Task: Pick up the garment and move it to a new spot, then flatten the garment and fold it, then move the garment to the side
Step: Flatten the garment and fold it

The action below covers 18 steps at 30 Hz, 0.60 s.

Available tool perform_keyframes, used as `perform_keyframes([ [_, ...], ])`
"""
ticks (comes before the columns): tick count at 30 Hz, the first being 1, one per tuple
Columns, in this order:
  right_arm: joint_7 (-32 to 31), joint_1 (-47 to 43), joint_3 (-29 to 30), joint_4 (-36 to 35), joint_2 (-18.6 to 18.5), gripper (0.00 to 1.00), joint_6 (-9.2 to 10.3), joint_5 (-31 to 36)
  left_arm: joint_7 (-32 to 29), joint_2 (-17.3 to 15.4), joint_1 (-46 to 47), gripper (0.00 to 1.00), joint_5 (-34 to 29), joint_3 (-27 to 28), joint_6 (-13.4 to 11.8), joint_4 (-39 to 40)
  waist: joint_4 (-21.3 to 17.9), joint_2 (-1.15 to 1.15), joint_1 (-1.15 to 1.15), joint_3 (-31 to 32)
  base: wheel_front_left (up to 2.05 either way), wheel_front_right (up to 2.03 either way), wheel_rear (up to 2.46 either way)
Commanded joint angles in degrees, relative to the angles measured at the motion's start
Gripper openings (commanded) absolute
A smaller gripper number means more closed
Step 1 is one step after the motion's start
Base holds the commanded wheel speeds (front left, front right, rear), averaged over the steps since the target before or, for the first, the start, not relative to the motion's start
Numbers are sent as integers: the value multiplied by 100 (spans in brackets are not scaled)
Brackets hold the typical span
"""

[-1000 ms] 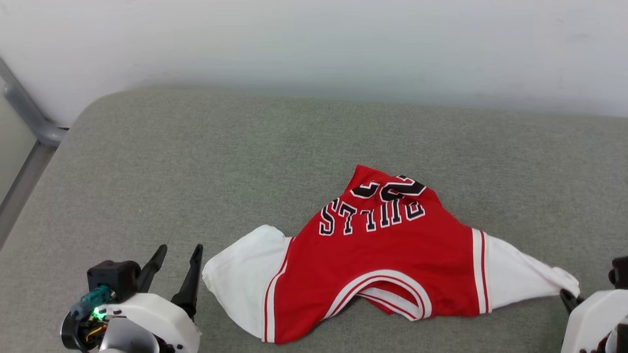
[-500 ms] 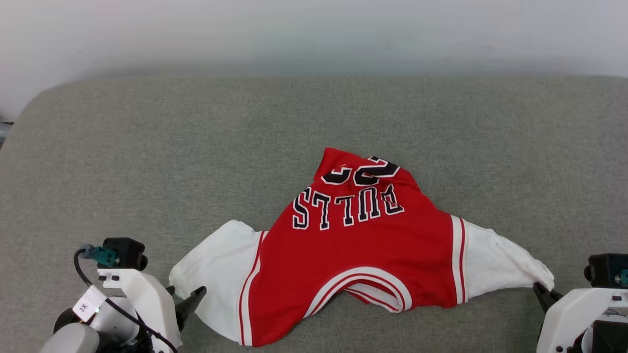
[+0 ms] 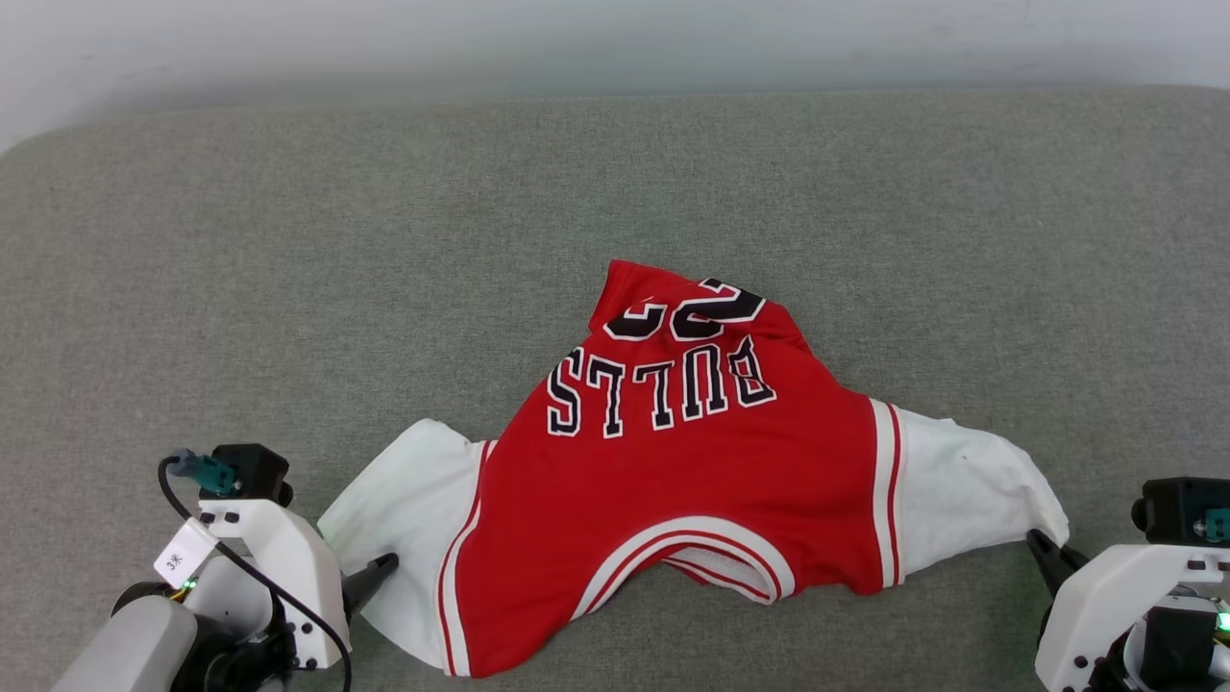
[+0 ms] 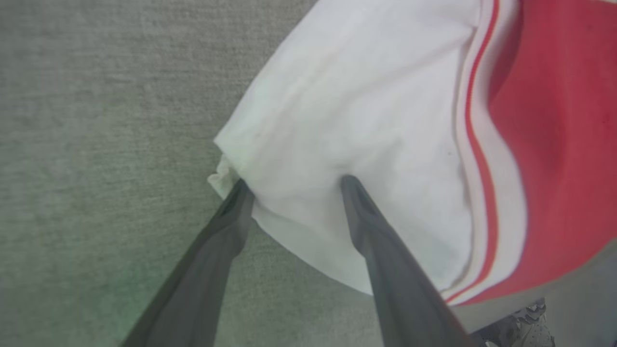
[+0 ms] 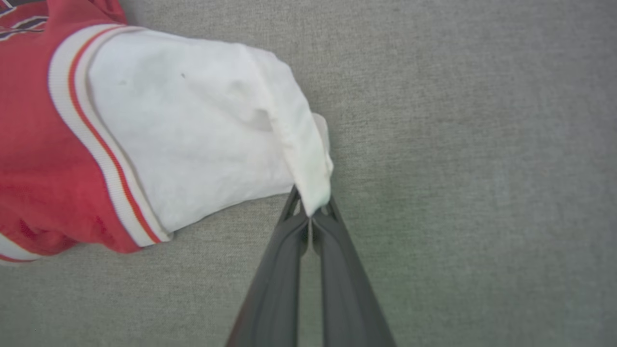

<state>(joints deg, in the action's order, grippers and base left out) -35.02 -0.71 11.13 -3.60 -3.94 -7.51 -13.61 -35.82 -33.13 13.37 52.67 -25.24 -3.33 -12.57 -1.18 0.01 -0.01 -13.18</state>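
Closing in, left gripper (image 4: pixel 294 183) now straddles garment's (image 3: pixel 673 481) sleeve, wide open; lower right, right gripper (image 3: pixel 1040 546) stays clamped on the other; flattening nears.

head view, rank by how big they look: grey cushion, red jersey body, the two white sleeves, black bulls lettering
1. grey fabric cushion
2. red jersey body
3. left white sleeve and right white sleeve, about alike
4. black BULLS lettering
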Motion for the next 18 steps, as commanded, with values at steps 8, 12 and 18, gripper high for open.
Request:
perform_keyframes([
  [8, 265, 99, 26, -99, -2, 0, 4, 74, 857, 318, 121, 0, -402, -173, 248, -487, 83, -1, 1, 218, 0, 0, 0],
  [12, 477, 181, 65, -164, -13, 0, 5, 202, 1581, 168, 295, 0, -754, 57, 99, -236, 139, -1, 1, 438, 0, 0, 0],
  [18, 916, 603, 51, -258, 1, 0, 4, 393, 2238, 97, 637, 0, -1002, 369, -119, 277, 185, -1, 1, 644, 0, 0, 0],
])
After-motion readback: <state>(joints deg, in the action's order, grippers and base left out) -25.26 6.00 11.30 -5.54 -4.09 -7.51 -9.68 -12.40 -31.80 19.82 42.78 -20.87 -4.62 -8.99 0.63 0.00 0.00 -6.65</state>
